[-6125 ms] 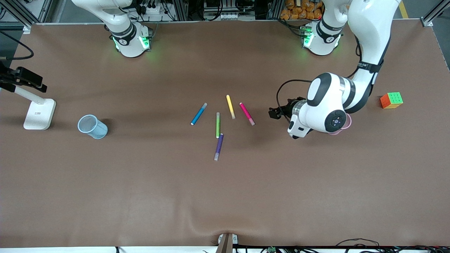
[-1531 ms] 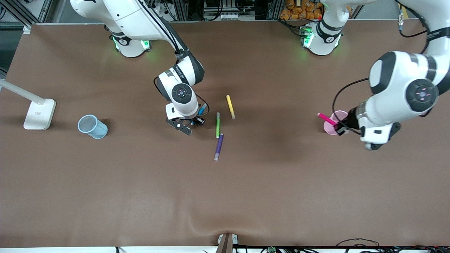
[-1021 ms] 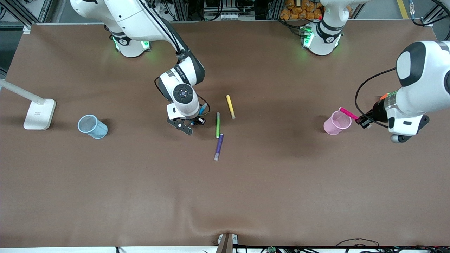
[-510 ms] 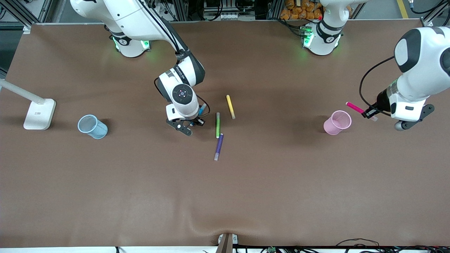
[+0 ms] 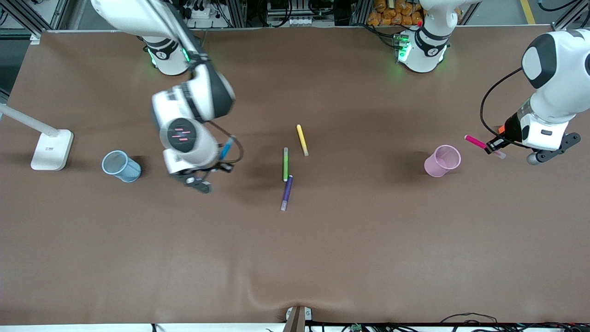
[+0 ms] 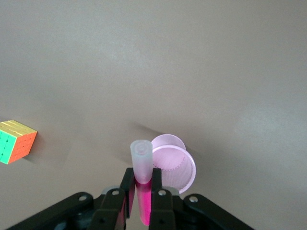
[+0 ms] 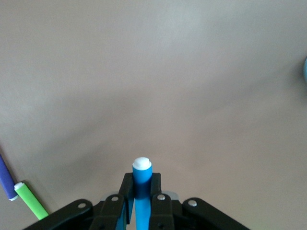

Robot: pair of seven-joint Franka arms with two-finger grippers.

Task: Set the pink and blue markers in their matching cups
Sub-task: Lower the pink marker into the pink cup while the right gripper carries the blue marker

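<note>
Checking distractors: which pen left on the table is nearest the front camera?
The purple pen. It lies lowest in the front view, below the green pen and yellow pen.

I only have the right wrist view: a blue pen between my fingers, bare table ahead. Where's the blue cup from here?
Observer: The blue cup stands upright toward the right arm's end of the table; the right gripper holds the blue marker in the air beside it, not over it.
Operator: And the other arm?
Observer: The left gripper is shut on the pink marker, up beside the pink cup, not over its mouth.
Operator: Anything in that cup?
Observer: The left wrist view shows it empty.
</note>
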